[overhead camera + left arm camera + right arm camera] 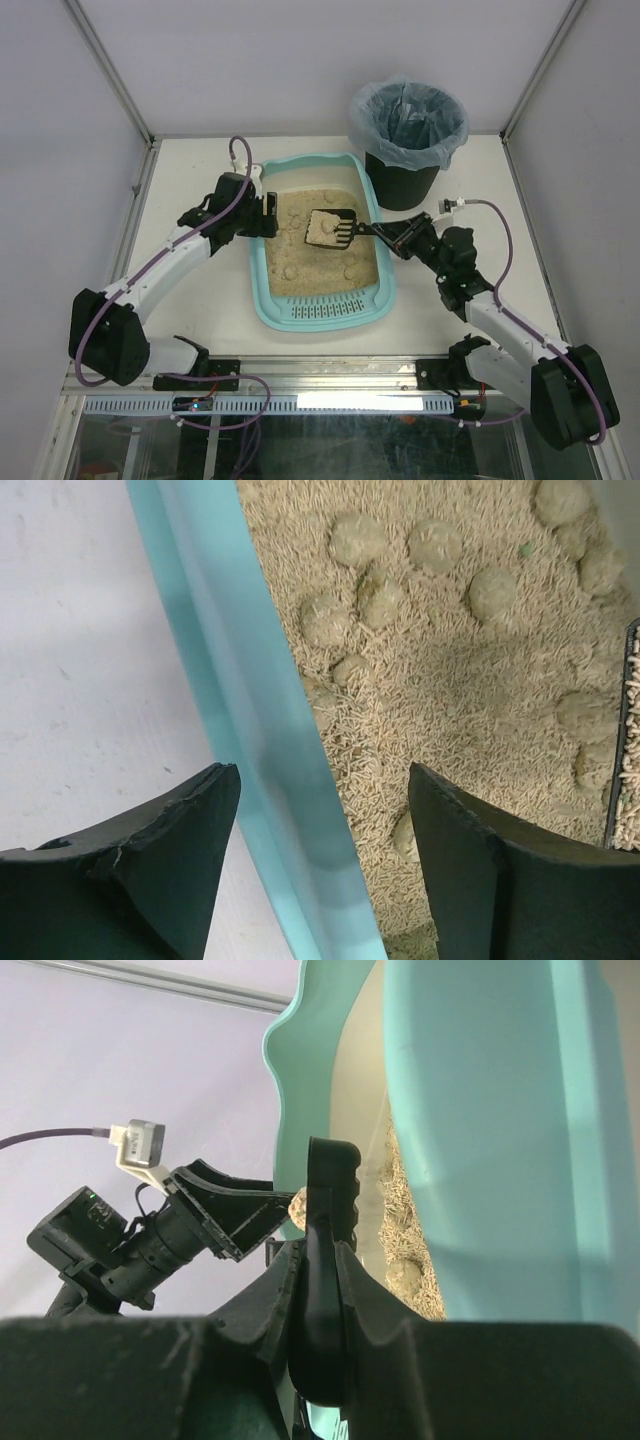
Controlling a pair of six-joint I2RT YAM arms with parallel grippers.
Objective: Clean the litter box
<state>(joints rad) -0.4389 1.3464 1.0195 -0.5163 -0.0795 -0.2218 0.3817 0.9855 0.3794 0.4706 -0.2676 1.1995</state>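
**Litter box: handling and materials**

The white desk (190, 170) carries the litter box (258, 290) at its centre, between the arms. It is a stiff, smooth teal plastic tray with rounded corners. Loaded, it is probably heavy and best held by the raised rim. The left end effector (262, 215) stands open astride the left rim, gripping nothing. A bag-lined black bin (405, 180) stands behind. The right end effector (385, 235) is clamped on the slotted scoop (330, 228). Rounded clumps (437, 545) dot the grainy beige litter.
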